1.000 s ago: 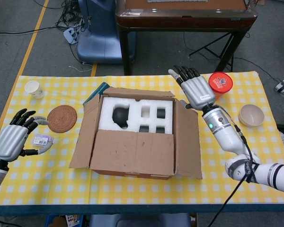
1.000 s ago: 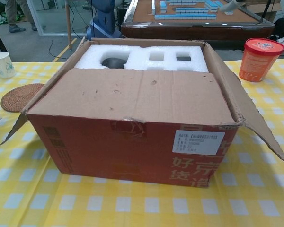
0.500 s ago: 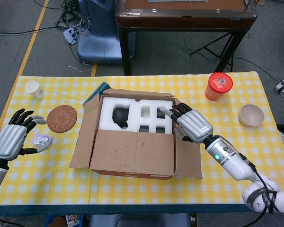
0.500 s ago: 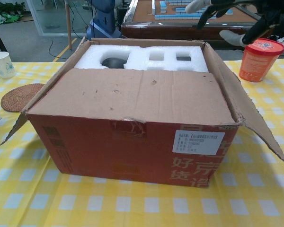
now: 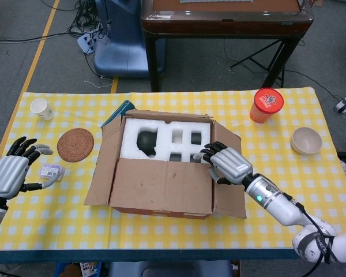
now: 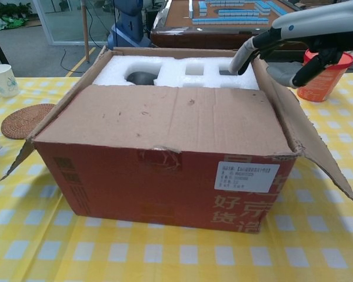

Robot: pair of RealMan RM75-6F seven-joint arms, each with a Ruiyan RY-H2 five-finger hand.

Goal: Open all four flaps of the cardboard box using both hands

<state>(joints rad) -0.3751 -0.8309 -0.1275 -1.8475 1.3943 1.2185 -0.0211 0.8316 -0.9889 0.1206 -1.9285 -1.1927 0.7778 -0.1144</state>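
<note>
The cardboard box (image 5: pixel 161 167) sits mid-table on the yellow checked cloth. Its near flap (image 5: pixel 161 186) (image 6: pixel 170 120) lies flat over the front half of the top. The left flap (image 5: pixel 104 164) and right flap (image 5: pixel 230 184) (image 6: pixel 306 135) hang outward. White foam (image 5: pixel 167 138) with a dark item in one cavity shows in the back half. My right hand (image 5: pixel 225 163) (image 6: pixel 300 41) hovers over the box's right rim, holding nothing; its fingers (image 6: pixel 247 53) reach toward the foam. My left hand (image 5: pixel 11 173) stays at the table's left edge, fingers apart, holding nothing.
A paper cup (image 5: pixel 41 108), a round woven coaster (image 5: pixel 75 144) and a small packet (image 5: pixel 51 171) lie left of the box. An orange tub (image 5: pixel 267 105) (image 6: pixel 323 73) and a beige bowl (image 5: pixel 306 140) stand on the right. A brown table (image 5: pixel 225 23) stands behind.
My right hand has swung from beside the orange tub down and inward to the box's right rim. My left hand has drifted slightly left and toward me.
</note>
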